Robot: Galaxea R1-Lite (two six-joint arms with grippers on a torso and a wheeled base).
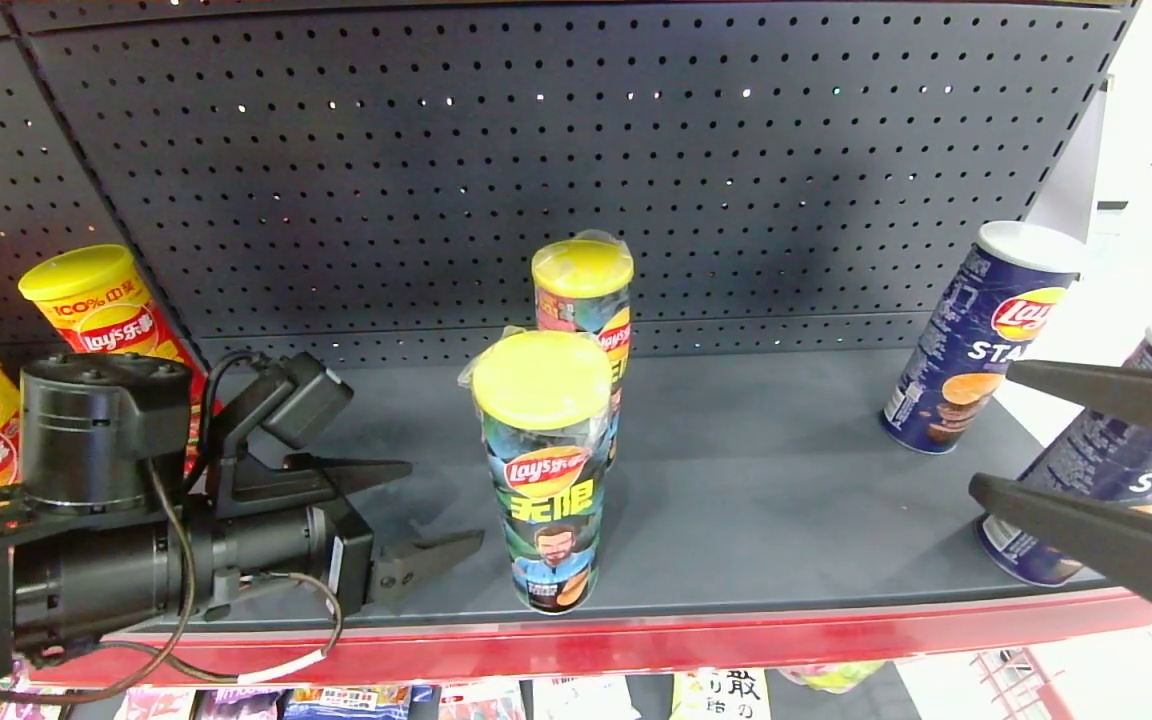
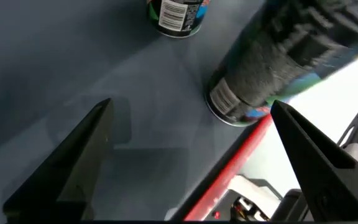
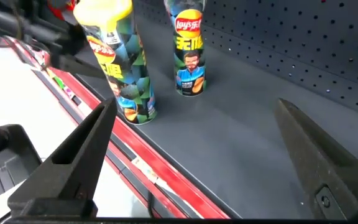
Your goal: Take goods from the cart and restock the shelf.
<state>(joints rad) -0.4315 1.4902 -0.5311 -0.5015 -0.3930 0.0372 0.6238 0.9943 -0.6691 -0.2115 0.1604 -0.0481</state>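
Where the front can point(image 1: 546, 480) overlaps, the rear can point(image 1: 584, 285) hides.

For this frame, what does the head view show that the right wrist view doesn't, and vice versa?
Head view, not the right wrist view: a white-lidded blue can at the right end of the shelf and red-and-yellow cans at its left. A bluish sliver at the wrist view's edge is too small to identify. Right wrist view, not the head view: the rear yellow-lidded can down to its base, which the front can hides from the head. Both: those two cans, the shelf's red edge, the perforated back panel, and the open right hand.
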